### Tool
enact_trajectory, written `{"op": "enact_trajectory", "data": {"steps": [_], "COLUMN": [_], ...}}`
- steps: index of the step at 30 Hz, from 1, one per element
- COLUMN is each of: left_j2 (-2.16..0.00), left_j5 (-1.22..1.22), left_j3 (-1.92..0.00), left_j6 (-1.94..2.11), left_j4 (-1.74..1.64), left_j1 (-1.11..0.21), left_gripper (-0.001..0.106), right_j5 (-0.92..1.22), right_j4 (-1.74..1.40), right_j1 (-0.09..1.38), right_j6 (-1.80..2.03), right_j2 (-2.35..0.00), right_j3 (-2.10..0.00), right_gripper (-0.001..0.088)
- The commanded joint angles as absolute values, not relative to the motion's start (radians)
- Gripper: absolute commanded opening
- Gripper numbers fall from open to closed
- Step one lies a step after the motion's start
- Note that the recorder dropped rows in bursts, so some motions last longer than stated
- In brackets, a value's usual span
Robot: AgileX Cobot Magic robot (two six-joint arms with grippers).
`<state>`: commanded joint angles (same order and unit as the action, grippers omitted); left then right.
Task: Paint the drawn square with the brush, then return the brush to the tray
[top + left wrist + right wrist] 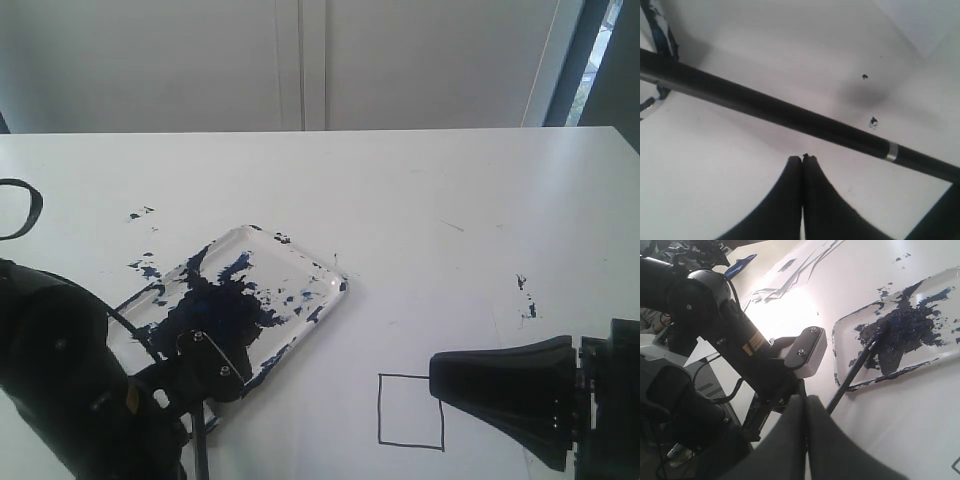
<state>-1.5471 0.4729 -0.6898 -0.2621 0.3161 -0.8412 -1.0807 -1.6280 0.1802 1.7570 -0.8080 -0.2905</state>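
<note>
The tray (pixel 330 278), clear and smeared with dark blue paint, lies left of centre. Its rim (pixel 839 347) also shows in the right wrist view. The brush (pixel 855 369) rests with its tip in the paint and its handle (pixel 200 445) over the tray's near rim. In the left wrist view the handle (pixel 790 114) runs across just beyond my left gripper (pixel 803 159), which is shut on nothing. The drawn square (pixel 381 410) is a black outline with a white inside. My right gripper (pixel 435 375) is shut and empty, its tip over the square's upper right corner.
The bulky left arm (pixel 60 390) covers the tray's near corner, and its body (pixel 730 325) fills much of the right wrist view. Small paint specks (pixel 140 213) lie beyond the tray, and others (pixel 525 300) mark the table at the right.
</note>
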Motion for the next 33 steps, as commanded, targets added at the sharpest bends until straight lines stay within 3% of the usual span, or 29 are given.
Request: {"op": "enact_trajectory", "data": {"steps": [13,24,33], "left_j2": [-1.558,-1.581,-1.641], "left_j5": [0.403,0.697,0.654], "left_j3": [-0.717,-0.852,-0.852], "left_j6": [-0.294,-0.302,-0.383], "left_j4": [0.387,0.268,0.411], "left_j1": [-0.852,-0.85,-0.852], "left_gripper": [0.0,0.0,0.0], "right_j5": [-1.081,-1.08,-1.08], "right_j4": [-1.628,-1.628,-1.628], "right_j1": [0.18,0.18,0.18], "right_j6": [1.757,1.757,1.757], "right_j2": [-0.808,-0.808,-0.808], "right_j3": [-0.291,-0.291,-0.291], "right_gripper": [0.0,0.0,0.0]}}
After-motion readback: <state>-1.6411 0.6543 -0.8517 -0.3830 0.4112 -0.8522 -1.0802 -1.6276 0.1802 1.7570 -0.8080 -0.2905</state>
